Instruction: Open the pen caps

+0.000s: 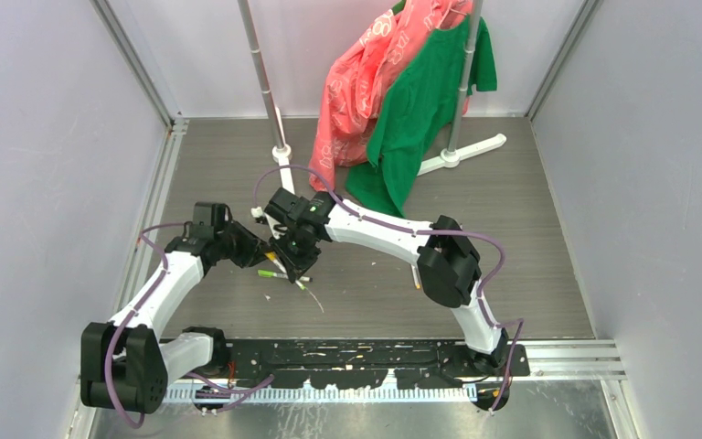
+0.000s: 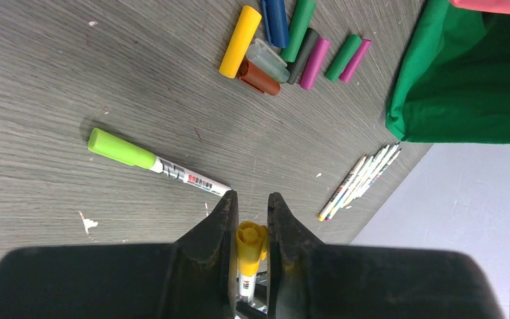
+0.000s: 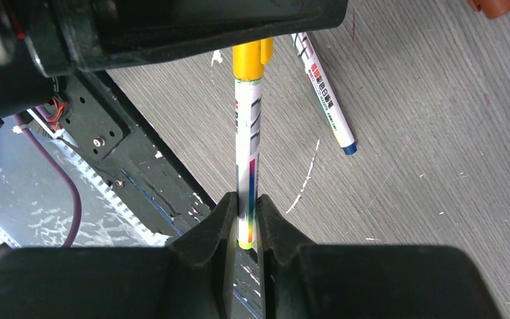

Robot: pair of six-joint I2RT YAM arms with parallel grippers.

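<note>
Closest to your left wrist camera are the black fingers (image 2: 206, 246) of the left gripper (image 2: 252, 211). They are pinched narrow on a yellow cap (image 2: 251, 240), with a sliver of white barrel showing below it.

The right wrist view gives you the other end. The right gripper (image 3: 246, 205) is clamped tight on the tail of that same pen (image 3: 247, 133). Its barrel runs straight up to the cap, and the cap disappears under the left gripper's dark body. The cap looks seated on the barrel, though the joint is partly in shadow.

The right wrist view also shows the blue tail of a lime-capped pen (image 3: 325, 100), lying on the table (image 3: 438, 166) just beside the held one.

The left wrist view shows you the rest:
- the lime-capped pen (image 2: 153, 161) lying flat just beyond the fingertips
- a cluster of loose caps (image 2: 285, 46) farther off, in yellow, blue, green, brown, grey and magenta
- a bundle of thin white pens (image 2: 362, 178) near the table's edge, beside the green garment (image 2: 465, 73)

From above, you see both arms meeting tip to tip over the middle of the table, and you can just make out the held pen there. A pink garment (image 1: 366, 82) and the green one hang on the rack poles (image 1: 260, 64) at the far side.
</note>
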